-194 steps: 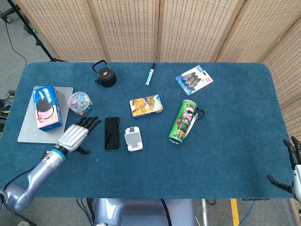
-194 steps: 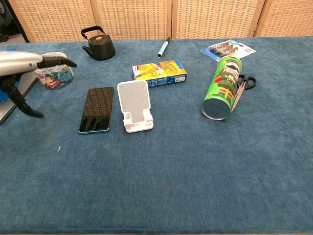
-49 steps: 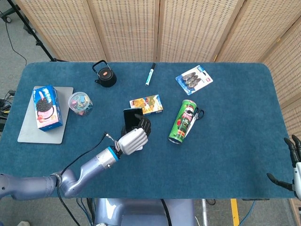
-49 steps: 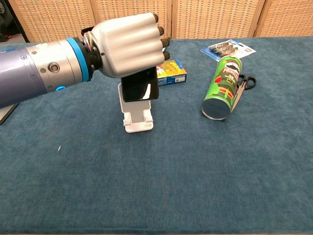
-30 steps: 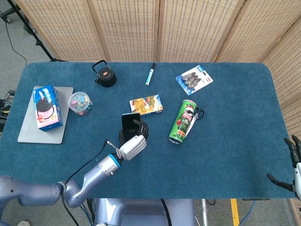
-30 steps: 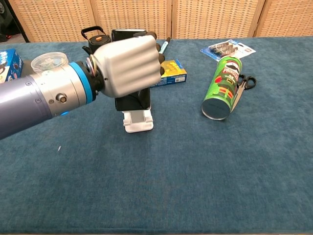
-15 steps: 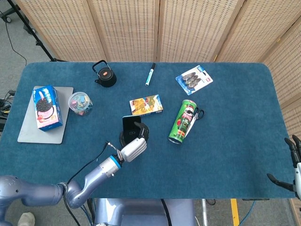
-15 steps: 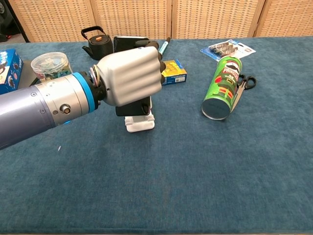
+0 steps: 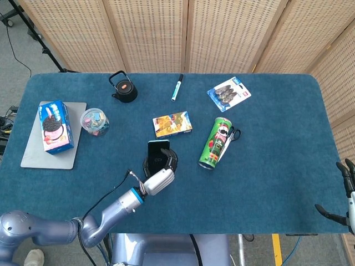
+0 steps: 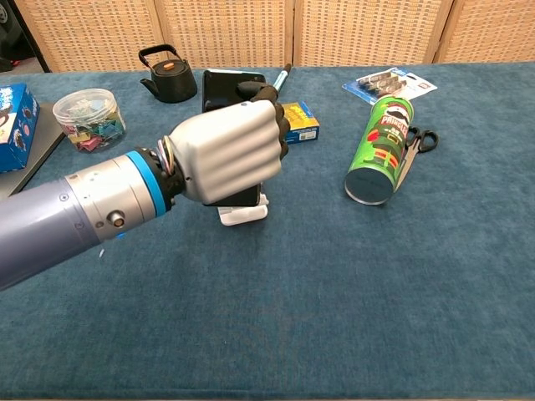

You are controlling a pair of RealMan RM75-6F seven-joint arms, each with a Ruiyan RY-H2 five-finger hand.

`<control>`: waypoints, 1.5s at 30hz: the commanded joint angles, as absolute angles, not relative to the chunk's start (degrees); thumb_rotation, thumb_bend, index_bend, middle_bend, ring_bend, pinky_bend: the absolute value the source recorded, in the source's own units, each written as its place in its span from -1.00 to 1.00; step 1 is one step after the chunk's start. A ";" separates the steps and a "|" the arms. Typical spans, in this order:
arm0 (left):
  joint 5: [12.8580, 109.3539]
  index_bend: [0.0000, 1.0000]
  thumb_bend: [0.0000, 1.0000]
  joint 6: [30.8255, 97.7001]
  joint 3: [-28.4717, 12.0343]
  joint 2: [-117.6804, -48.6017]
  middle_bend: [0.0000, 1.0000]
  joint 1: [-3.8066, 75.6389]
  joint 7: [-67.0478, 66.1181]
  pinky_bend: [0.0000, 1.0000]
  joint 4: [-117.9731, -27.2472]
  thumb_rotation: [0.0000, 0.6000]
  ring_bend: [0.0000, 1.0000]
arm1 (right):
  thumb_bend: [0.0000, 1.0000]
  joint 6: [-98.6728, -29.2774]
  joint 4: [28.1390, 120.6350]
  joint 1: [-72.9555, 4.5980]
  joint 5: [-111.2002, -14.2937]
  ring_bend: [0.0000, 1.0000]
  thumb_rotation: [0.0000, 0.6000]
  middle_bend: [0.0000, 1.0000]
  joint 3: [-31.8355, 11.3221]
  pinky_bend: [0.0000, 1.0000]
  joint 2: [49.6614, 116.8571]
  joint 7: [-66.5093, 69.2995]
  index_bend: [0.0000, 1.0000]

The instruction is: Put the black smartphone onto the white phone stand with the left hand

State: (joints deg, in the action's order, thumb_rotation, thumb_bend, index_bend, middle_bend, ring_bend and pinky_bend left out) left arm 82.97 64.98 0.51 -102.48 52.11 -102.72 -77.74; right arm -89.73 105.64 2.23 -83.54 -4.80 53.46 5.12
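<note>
My left hand grips the black smartphone upright, fingers wrapped around its sides. In the head view the left hand sits near the table's front middle with the phone rising beyond it. Only the foot of the white phone stand shows below the hand; the phone's lower edge sits at that foot, but the hand hides whether it rests in the slot. My right hand hangs with its fingers spread and nothing in it off the table's right front corner.
A yellow-blue box lies just behind the phone. A green chips can and scissors lie to the right. Kettle, marker, clip tub, cookie box and blister pack sit farther back.
The left hand, gripping the phone, has moved well to the right, at about the same height, toward the stand's foot. Six seconds ago the phone lay flat beside the stand. The right hand has not moved.
</note>
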 commanded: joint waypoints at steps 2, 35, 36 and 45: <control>83.36 0.34 -0.71 66.01 0.04 -103.86 0.09 51.25 -104.15 -0.14 -76.56 1.00 -0.23 | -1.00 -89.64 105.68 2.19 -83.44 -1.00 1.00 -1.00 -4.85 -1.00 53.38 5.30 -1.00; 84.01 0.34 -0.77 65.71 -2.22 -109.05 0.07 48.77 -106.65 -0.15 -72.61 1.00 -0.23 | -1.00 -89.43 105.54 2.24 -83.34 -1.00 1.00 -1.00 -4.76 -1.00 52.82 6.53 -1.00; 84.03 0.34 -0.78 65.65 -2.23 -109.03 0.04 48.68 -106.57 -0.15 -72.68 1.00 -0.23 | -1.00 -89.41 105.53 2.24 -83.37 -1.00 1.00 -1.00 -4.74 -1.00 52.81 6.54 -1.00; 84.28 -0.17 -0.97 65.30 -2.44 -108.88 -0.74 48.21 -105.53 -0.15 -73.07 1.00 -0.54 | -1.00 -89.36 105.64 2.19 -83.37 -1.00 1.00 -1.00 -4.71 -1.00 52.88 6.23 -1.00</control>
State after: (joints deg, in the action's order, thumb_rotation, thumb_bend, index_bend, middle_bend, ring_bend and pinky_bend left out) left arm 84.29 65.29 -2.41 -108.89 48.24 -105.54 -73.05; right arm -89.36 105.64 2.19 -83.38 -4.71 52.88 6.22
